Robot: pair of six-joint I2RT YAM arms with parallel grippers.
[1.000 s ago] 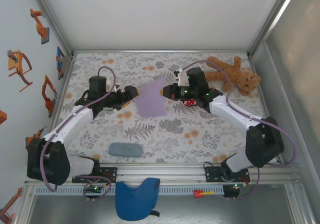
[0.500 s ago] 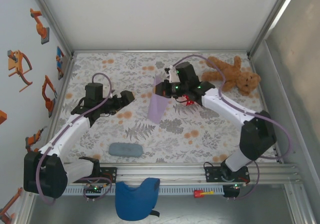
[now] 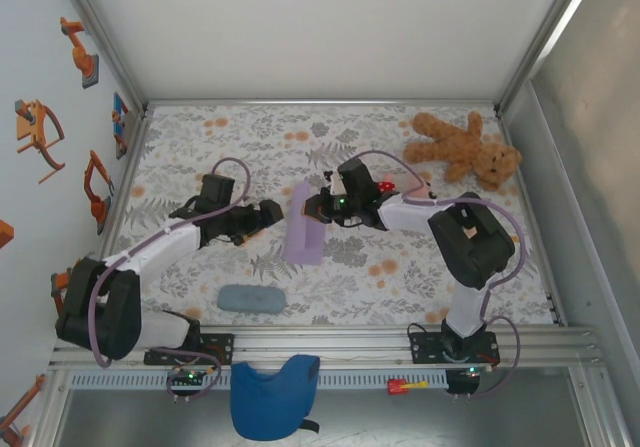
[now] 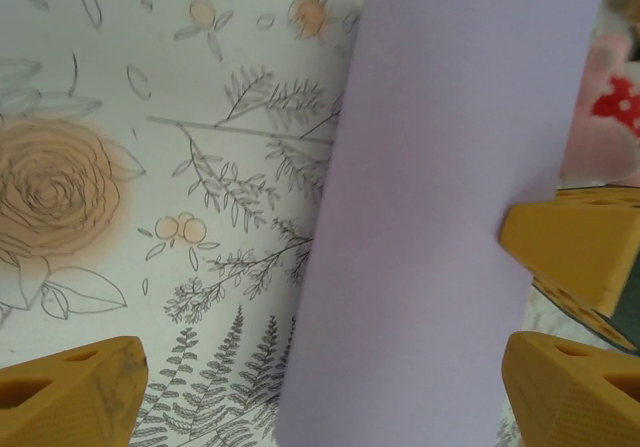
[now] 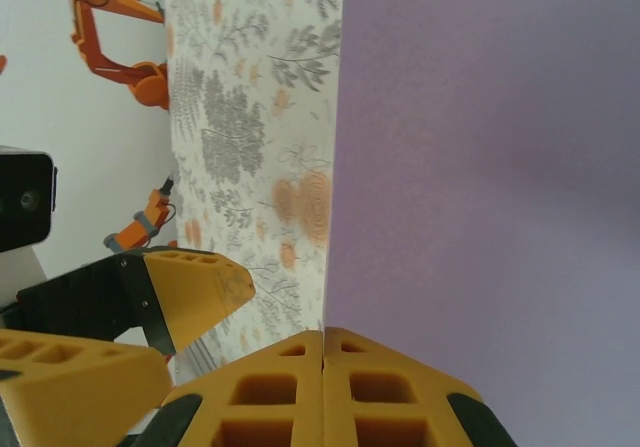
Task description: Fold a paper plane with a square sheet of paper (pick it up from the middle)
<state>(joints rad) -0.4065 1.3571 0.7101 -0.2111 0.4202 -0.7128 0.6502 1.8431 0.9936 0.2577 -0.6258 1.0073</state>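
No text, label, brand, number or sign can be read in any view. The orange stickers (image 3: 40,132) on the left wall are drawings of robot arms and carry no lettering that can be made out.

**Work cell, overhead view.** A white cloth printed with grey leaves and orange flowers (image 3: 400,267) covers the tabletop. The plain white back panel (image 3: 320,27) meets a white left wall (image 3: 30,67) bearing orange robot-arm stickers (image 3: 40,132) and a grey right-hand panel (image 3: 590,117). Aluminium frame posts (image 3: 100,32) rise at the rear corners. A slotted aluminium rail (image 3: 330,342) bounds the near edge. The light is even and diffuse.
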